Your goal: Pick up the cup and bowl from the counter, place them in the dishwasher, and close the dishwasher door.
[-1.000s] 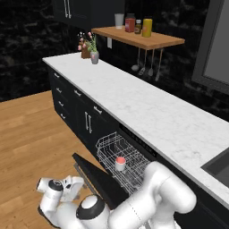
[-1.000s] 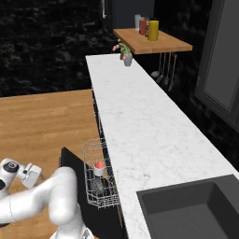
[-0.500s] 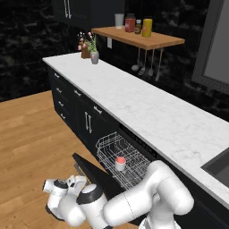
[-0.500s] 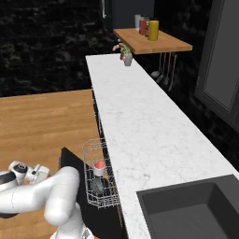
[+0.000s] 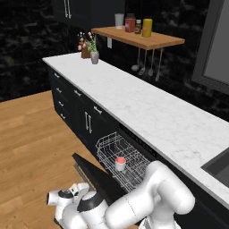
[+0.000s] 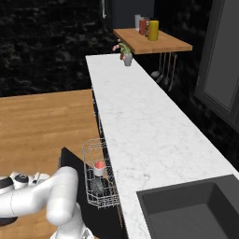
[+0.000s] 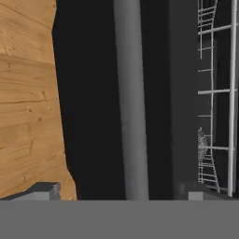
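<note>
The cup point(image 5: 120, 163), white with a red top, stands upright in the white wire rack point(image 5: 120, 159) pulled out of the dishwasher point(image 5: 134, 147), under the white marble counter point(image 5: 147, 112). In the right base view the cup point(image 6: 99, 168) sits toward the far end of the rack point(image 6: 98, 175), and the grey speckled bowl point(image 6: 97, 186) lies just beside it on the near side, low in the same rack. The black door point(image 5: 96, 176) hangs open, sloping down toward the wood floor point(image 5: 31, 147) with its free edge away from the cabinets. The gripper point(image 5: 74, 193) is low by that edge, near the floor, at the end of the white arm bent down from the base. The hand view looks along the door point(image 7: 88, 98): its long grey handle point(image 7: 130, 98) runs straight up between the two fingertips point(image 7: 44, 190), which stand wide apart on either side of the bar and hold nothing. Rack wires point(image 7: 214, 93) and a sliver of the bowl point(image 7: 201, 144) show to the right of the handle there, floor to the left. At the counter's far end stands a small flower vase point(image 5: 94, 56), with jars point(image 5: 136, 24) on a wooden shelf point(image 5: 143, 39) above.
</note>
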Tool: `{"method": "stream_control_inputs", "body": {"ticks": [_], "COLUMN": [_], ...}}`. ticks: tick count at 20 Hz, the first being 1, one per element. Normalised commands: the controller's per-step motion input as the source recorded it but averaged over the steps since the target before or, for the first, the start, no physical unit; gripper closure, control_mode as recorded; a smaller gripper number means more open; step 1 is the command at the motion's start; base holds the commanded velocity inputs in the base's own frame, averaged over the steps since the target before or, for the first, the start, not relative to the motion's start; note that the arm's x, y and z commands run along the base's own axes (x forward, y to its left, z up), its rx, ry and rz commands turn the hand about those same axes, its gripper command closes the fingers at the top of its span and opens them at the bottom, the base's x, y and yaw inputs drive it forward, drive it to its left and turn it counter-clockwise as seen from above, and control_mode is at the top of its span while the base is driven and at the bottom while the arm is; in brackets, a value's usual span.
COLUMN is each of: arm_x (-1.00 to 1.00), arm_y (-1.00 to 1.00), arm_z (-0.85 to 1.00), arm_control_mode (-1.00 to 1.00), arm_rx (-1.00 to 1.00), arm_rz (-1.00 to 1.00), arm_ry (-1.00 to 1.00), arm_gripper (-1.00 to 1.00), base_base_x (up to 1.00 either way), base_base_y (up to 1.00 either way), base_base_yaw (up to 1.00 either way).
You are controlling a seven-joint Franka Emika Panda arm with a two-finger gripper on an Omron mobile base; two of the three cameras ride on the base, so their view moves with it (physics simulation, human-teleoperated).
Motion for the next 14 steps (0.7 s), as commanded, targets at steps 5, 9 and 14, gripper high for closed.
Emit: {"method": "stream_control_inputs", "body": {"ticks": [5, 9, 14], "arm_x": [0.57, 0.79, 0.9], "arm_y": [-0.32, -0.32, -0.19], "arm_z": [-1.0, -0.7, -0.29], "arm_control_mode": [-1.0, -1.0, -1.0], "arm_rx": [-0.2, -0.22, -0.3], "arm_rz": [-0.09, -0.12, -0.23], "arm_ry": [0.02, 0.0, 0.0], "arm_gripper": [-1.0, -1.0, -1.0], "base_base_x": [0.0, 0.0, 0.0], "base_base_y": [0.0, 0.0, 0.0], "base_base_yaw": [0.0, 0.0, 0.0]}}
